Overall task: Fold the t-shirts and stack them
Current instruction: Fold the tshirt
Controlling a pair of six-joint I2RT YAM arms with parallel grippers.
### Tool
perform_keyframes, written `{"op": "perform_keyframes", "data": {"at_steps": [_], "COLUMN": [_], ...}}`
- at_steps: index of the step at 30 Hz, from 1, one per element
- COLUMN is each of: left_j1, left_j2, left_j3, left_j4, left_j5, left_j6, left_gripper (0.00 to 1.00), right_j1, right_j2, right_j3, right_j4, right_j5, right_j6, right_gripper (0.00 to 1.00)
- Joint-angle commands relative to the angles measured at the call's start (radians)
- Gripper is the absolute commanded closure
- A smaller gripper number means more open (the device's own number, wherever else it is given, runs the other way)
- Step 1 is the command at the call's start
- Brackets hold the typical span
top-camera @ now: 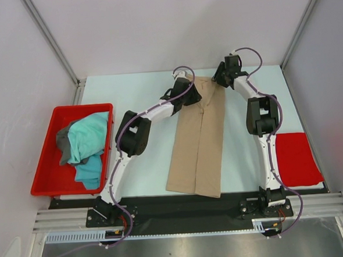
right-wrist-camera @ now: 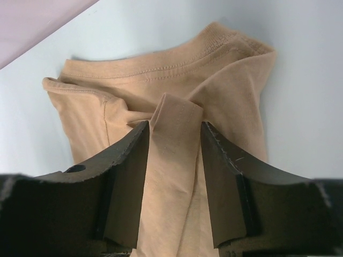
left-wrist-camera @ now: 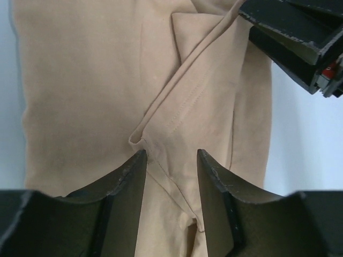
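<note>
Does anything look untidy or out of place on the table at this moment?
Mostly tidy. The tan t-shirt lies as a long narrow strip, but folded flaps bunch unevenly near its collar. The teal t-shirt and dark grey t-shirt sit crumpled in the red tray.

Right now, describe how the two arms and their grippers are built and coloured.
Both arms have white link tubes, bulky black joint housings and a loose purple cable looping alongside. The left gripper and right gripper each carry two dark, wedge-shaped fingers with scuffed, pale-flecked edges. Black base plates bolt them to the rail.

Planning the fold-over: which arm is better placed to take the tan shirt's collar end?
Right. Its tool already straddles a fold of the tan shirt just below the collar; the left tool sits at the sleeve seam.
</note>
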Motion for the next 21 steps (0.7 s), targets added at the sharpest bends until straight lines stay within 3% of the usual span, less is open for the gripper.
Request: {"op": "perform_keyframes", "data": {"at_steps": [1,8,12,21], "left_j1": [0.011,0.014,0.022,0.022], "left_j2": [0.006,-0.034,-0.005,0.003], "left_j3": [0.061,-0.008,0.033,0.022], "left_j4": [-0.016,0.005,-0.022,-0.001], "left_j5": [-0.008,-0.010,0.018,0.038], "left_j6": [-0.025,-0.023,-0.026,-0.032], "left_gripper": [0.52,0.51,0.51,0.52], "right_j1": [0.007,0.015,0.016,0.013], "right_j2": [-0.001,0.027,0.045,0.089], "right_j3": [0.036,0.082,0.105,0.154], "right_j4": [0.032,0.033,0.027,0.018], "right_j5": [0.011,0.023,0.023,0.028], "right_j6": [0.012,0.007,0.012,0.001], "right_gripper": [0.52,0.56,0.60,0.60]}}
